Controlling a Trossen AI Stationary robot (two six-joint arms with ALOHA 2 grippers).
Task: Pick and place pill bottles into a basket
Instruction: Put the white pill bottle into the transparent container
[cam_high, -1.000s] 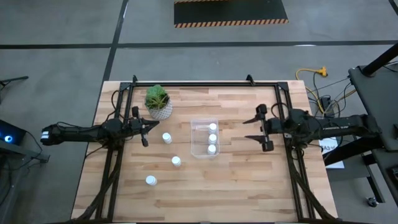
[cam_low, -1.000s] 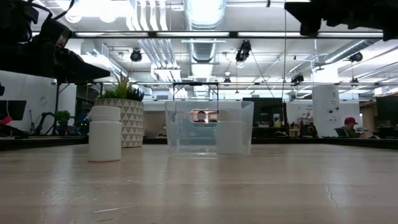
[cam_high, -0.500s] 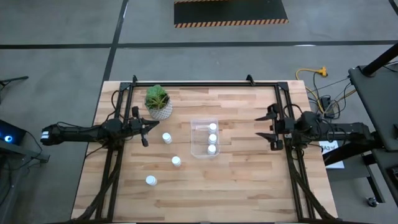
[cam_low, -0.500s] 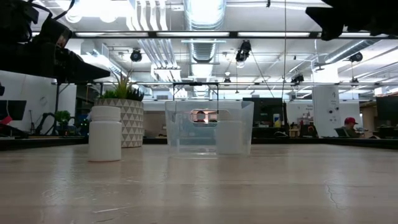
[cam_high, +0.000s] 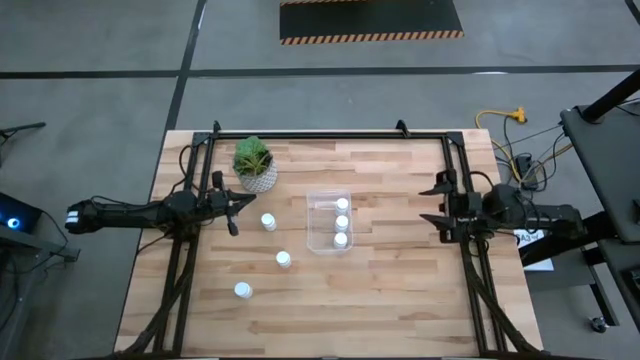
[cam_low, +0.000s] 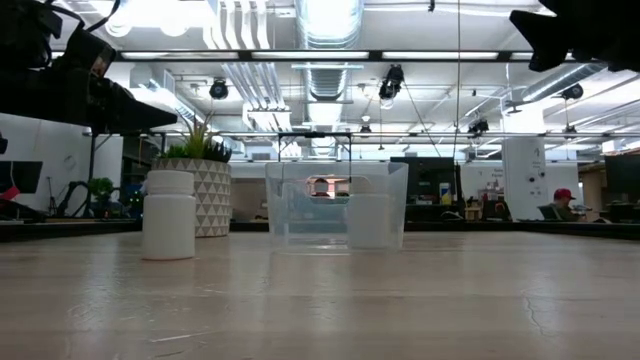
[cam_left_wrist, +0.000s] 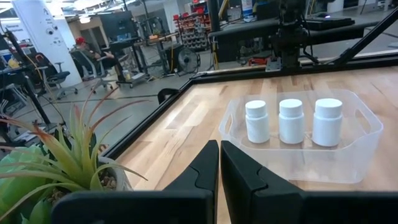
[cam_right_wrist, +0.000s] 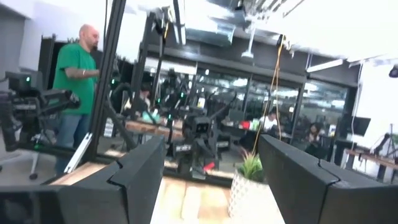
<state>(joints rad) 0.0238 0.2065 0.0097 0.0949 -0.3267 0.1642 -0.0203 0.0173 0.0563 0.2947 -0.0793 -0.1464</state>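
Three white pill bottles (cam_high: 342, 221) stand in a row in the clear basket (cam_high: 313, 218) at mid-table; they also show in the left wrist view (cam_left_wrist: 291, 121). Three more stand on their bases on the table: one near my left gripper (cam_high: 268, 221), one nearer (cam_high: 284, 259), one nearest (cam_high: 243, 290). My left gripper (cam_high: 235, 208) is shut and empty, left of the basket, above the table. My right gripper (cam_high: 440, 204) is open and empty, well right of the basket, raised off the table.
A white pot with a green plant (cam_high: 255, 165) stands at the far left, just beyond my left gripper. A black frame (cam_high: 330, 135) runs along the table's far edge and sides. Bare wood lies between the basket and my right gripper.
My right gripper has drawn back from the basket toward the table's right edge, staying open and empty. The bottles and the basket have not moved.
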